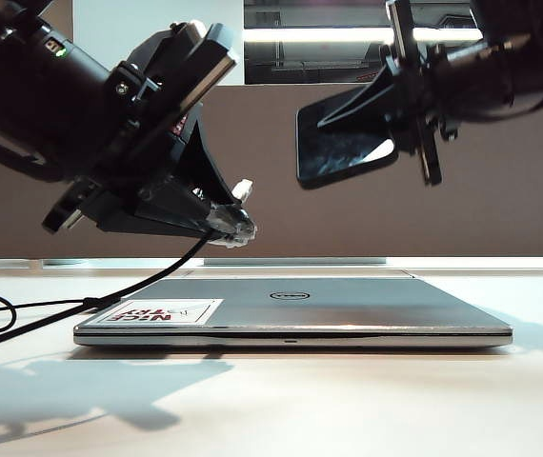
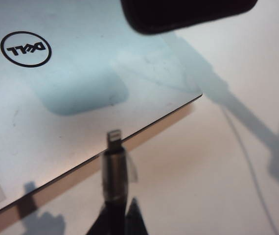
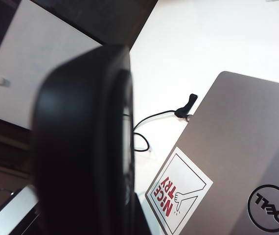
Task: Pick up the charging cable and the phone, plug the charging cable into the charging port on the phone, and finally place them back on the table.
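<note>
Left hand point(image 1: 238, 224) clamped on charging cable point(image 2: 114, 169) just behind the plug, hovering over the Dell laptop point(image 1: 348, 309) w/ cord trailing down to the worktop point(image 1: 281, 400). Right hand point(image 1: 400, 105) gripping phone point(image 1: 343, 143) up in the air, well apart from the plug.

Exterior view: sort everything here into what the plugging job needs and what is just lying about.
For the job:
- charging cable, held in the shut left pincer
- phone, held aloft in the shut right pincer
- table, for setting them down

Lying about:
- Dell laptop, closed
- its sticker
- second black cord, plugged into the laptop's edge
</note>
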You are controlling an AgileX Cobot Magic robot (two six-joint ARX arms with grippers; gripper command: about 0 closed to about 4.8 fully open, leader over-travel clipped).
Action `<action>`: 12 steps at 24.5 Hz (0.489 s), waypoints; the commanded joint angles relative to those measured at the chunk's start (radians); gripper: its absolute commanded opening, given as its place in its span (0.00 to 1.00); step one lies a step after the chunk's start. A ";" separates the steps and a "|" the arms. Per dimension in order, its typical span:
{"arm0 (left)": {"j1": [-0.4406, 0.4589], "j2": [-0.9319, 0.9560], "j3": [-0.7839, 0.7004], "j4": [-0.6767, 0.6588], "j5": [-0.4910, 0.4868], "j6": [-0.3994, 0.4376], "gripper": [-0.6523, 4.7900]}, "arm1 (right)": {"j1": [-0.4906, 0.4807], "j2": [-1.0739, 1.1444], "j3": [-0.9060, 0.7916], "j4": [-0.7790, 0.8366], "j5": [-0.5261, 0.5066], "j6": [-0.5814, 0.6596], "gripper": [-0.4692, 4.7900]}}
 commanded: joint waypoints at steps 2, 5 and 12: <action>-0.003 -0.003 0.000 0.016 0.003 -0.034 0.11 | 0.002 0.023 -0.044 0.316 -0.036 0.174 0.09; -0.009 -0.003 0.000 0.025 0.005 -0.065 0.11 | 0.004 0.048 -0.062 0.460 -0.039 0.275 0.09; -0.038 -0.002 0.000 0.093 0.005 -0.158 0.11 | 0.046 0.116 -0.072 0.687 -0.066 0.438 0.09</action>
